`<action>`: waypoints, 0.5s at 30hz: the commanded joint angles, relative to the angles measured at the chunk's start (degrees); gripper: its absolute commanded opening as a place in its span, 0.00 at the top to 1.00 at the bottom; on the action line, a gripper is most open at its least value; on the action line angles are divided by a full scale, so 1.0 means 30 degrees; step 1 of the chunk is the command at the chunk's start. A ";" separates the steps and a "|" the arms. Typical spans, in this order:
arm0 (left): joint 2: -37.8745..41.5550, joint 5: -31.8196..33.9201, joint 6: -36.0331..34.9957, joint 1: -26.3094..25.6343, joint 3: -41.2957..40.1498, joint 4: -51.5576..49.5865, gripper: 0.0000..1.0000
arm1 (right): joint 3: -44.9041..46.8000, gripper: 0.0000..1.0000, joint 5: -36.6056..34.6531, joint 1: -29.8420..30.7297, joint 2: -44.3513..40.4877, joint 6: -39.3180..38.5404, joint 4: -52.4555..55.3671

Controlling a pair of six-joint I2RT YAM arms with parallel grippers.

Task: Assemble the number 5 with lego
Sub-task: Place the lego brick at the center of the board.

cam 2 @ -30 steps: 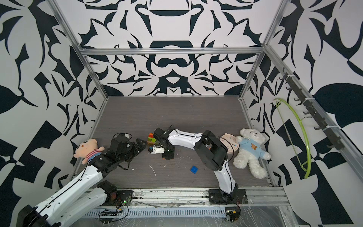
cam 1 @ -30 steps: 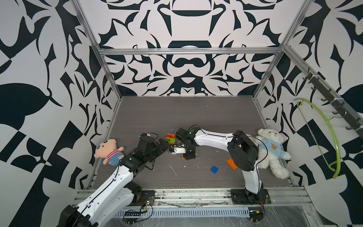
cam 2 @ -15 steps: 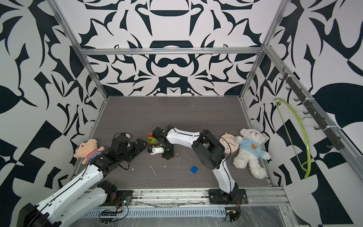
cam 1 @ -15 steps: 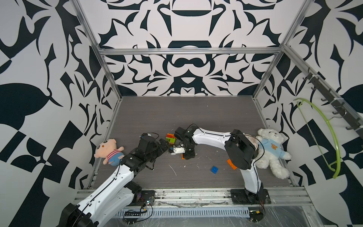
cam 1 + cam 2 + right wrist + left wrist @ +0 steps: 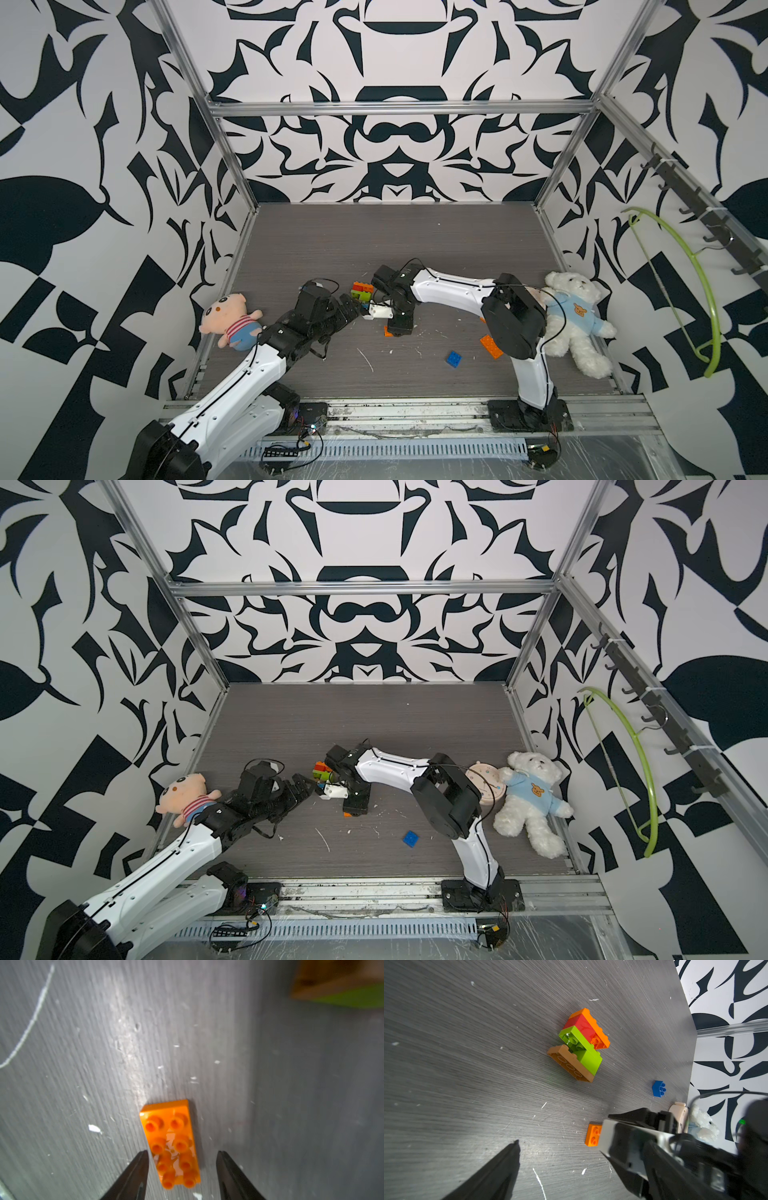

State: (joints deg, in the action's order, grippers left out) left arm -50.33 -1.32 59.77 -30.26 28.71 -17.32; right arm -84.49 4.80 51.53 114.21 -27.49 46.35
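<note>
Orange plastic lies between the right jaws: a two-by-four orange brick (image 5: 170, 1145) rests flat and studs-up on the grey wood-grain table (image 5: 291, 1084). The black fingertips (image 5: 137, 1167) are spread to either side of it, with a strip of bare table showing at each side, so nothing is pinched. In both top views only a corner of this brick (image 5: 387, 331) (image 5: 346, 813) peeks out beneath the lowered right wrist. A joined cluster of lego (image 5: 579, 1047), made of orange, red, lime green and tan bricks, lies on the table just beyond that wrist (image 5: 360, 291) and apart from the loose brick. The left jaws are spread wide and empty, low over the table and pointing toward the cluster, close to the white housing on the right wrist. The left wrist view shows both of their black fingers (image 5: 500, 1174). A small blue brick (image 5: 454, 358) lies alone nearer the front rail, and a second orange brick (image 5: 491, 346) lies beside the right arm's elbow. A plush pig (image 5: 226, 322) lies at the table's left edge, and a white teddy bear (image 5: 575, 320) in a blue top lies at its right edge.
</note>
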 commanded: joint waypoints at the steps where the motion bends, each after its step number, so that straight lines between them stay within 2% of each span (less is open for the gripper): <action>1: -0.0149 -0.0503 -0.0408 0.0067 0.0478 0.0505 0.01 | 0.1047 0.41 -0.1181 -0.0242 -0.3043 0.4232 -0.2352; 3: -0.0402 -0.0703 -0.0376 0.0053 0.0444 0.0784 0.01 | 0.2143 0.41 -0.1533 -0.0549 -0.4291 0.7011 -0.3374; 6: -0.0903 -0.1237 -0.0338 -0.0016 0.0470 0.1193 0.01 | 0.3188 0.41 -0.1438 -0.1181 -0.5540 1.0479 -0.2989; 10: -0.1534 -0.1216 -0.0294 -0.0744 0.0622 0.1489 0.01 | 0.5719 0.42 -0.1635 -0.1604 -0.7490 1.3855 -0.2955; 15: -0.2439 -0.0587 0.0179 -0.2524 0.0910 0.1815 0.01 | 0.8943 0.42 -0.2743 -0.1641 -1.0083 1.7141 -0.2528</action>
State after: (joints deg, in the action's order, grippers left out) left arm -56.49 -3.73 59.86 -35.64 29.67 -13.41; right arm -60.45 -0.60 46.24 87.59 13.74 37.23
